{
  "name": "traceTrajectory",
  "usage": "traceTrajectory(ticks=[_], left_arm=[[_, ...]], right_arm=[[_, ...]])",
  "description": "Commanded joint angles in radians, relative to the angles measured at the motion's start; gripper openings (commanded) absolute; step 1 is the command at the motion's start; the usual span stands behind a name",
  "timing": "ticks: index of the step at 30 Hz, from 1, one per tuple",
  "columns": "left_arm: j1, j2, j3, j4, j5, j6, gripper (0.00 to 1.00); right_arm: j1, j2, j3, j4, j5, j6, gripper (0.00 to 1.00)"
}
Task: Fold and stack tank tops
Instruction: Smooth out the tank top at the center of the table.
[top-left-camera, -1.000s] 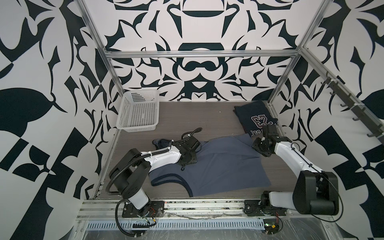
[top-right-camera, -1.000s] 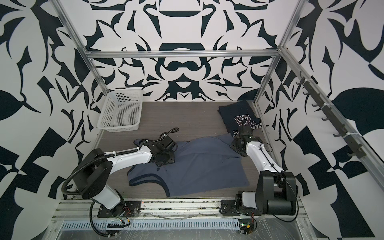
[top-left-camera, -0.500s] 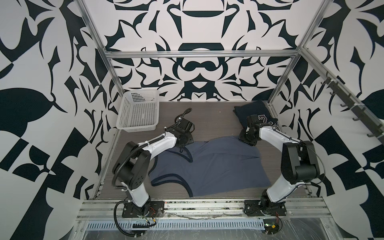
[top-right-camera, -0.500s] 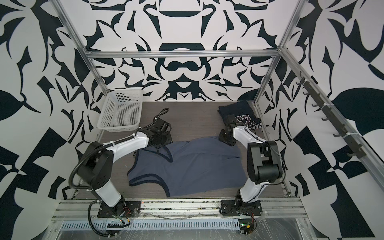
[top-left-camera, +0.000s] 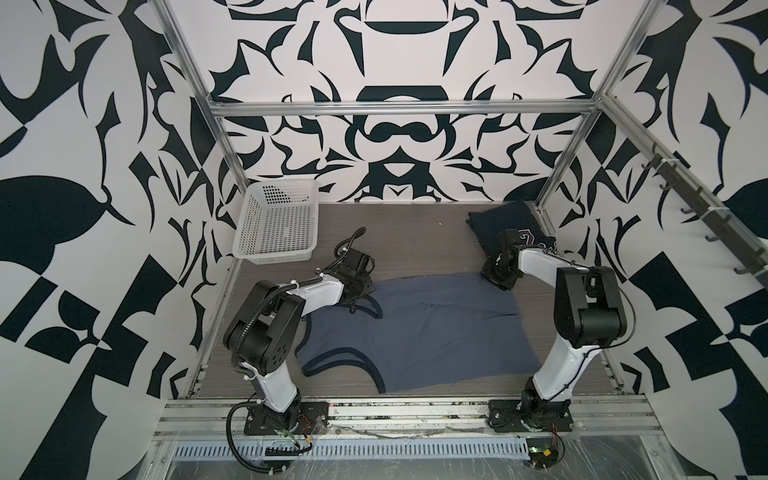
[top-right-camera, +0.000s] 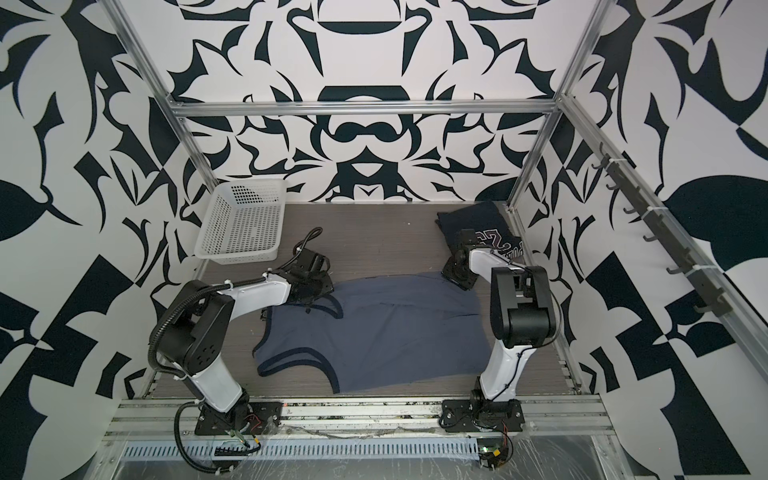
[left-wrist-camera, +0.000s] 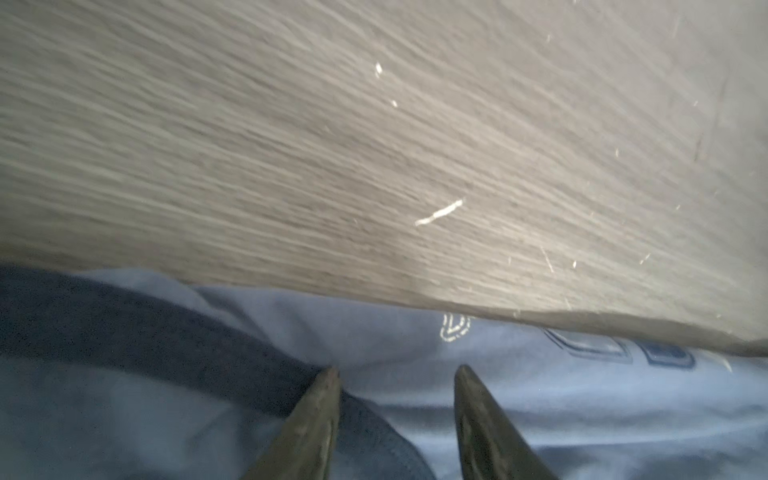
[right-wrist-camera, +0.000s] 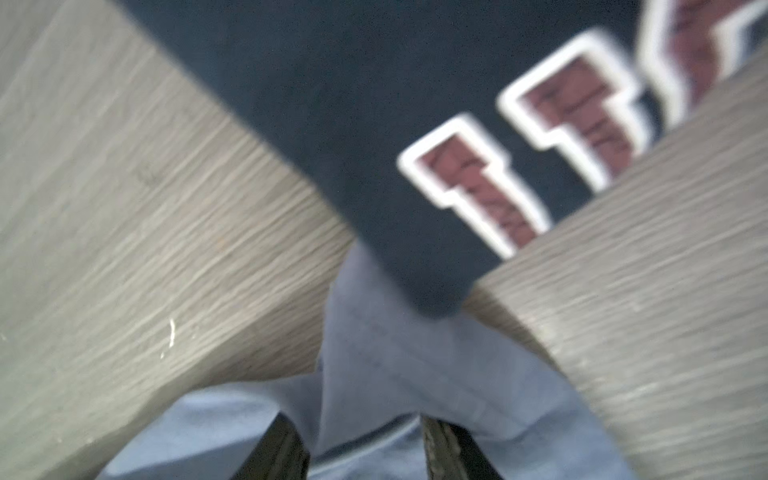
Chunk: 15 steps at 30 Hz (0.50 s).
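Claws, two: in both top views the left claw (top-left-camera: 362, 292) sits low on the far left corner of the grey-blue tank top (top-left-camera: 436, 332), at its dark-trimmed neckline, and the right claw (top-left-camera: 497, 280) sits on the same top's far right corner. The grey-blue tank top is spread flat and unfolded on the worktop (top-left-camera: 415, 245), straps toward the left arm. The navy tank top (top-left-camera: 498, 220) is folded, just beyond the grey-blue tank top's far right corner. The white basket (top-left-camera: 272, 253) stands beyond its far left corner, well apart. Change noted: a second ago the left arm hung over the middle of the grey-blue tank top (top-right-camera: 395, 328). That arm then moved to the top's far edge and is still there, with the cloth lying much as before. Left wrist view: left claw (left-wrist-camera: 395, 374) released, tips apart, one tip at the dark trim (left-wrist-camera: 124, 324), a small white graphic (left-wrist-camera: 455, 328) near the cloth's edge, bare worktop beyond. Right wrist view: right claw (right-wrist-camera: 355, 422) likewise released, tips apart over a ridge of the grey-blue tank top (right-wrist-camera: 395, 345), no pinch evident. The navy tank top (right-wrist-camera: 332, 104) overlaps that cloth at one corner, maroon print (right-wrist-camera: 469, 178) showing. Assessment: both claws appear staged to take the far edge for a first fold; stacking with the navy tank top remains.
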Motion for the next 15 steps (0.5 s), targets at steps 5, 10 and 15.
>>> traceTrajectory(ticks=[5, 10, 15], left_arm=[[0.061, 0.160, 0.041, -0.034, -0.009, 0.094, 0.48], [0.058, 0.190, 0.164, -0.111, 0.003, 0.118, 0.50], [-0.003, 0.055, 0.258, -0.332, -0.051, 0.128, 0.65]], right_arm=[[-0.013, 0.095, 0.032, 0.005, 0.023, 0.030, 0.47], [-0.015, 0.105, 0.103, -0.019, 0.023, 0.009, 0.48], [0.017, -0.065, 0.087, -0.104, 0.011, -0.027, 0.54]])
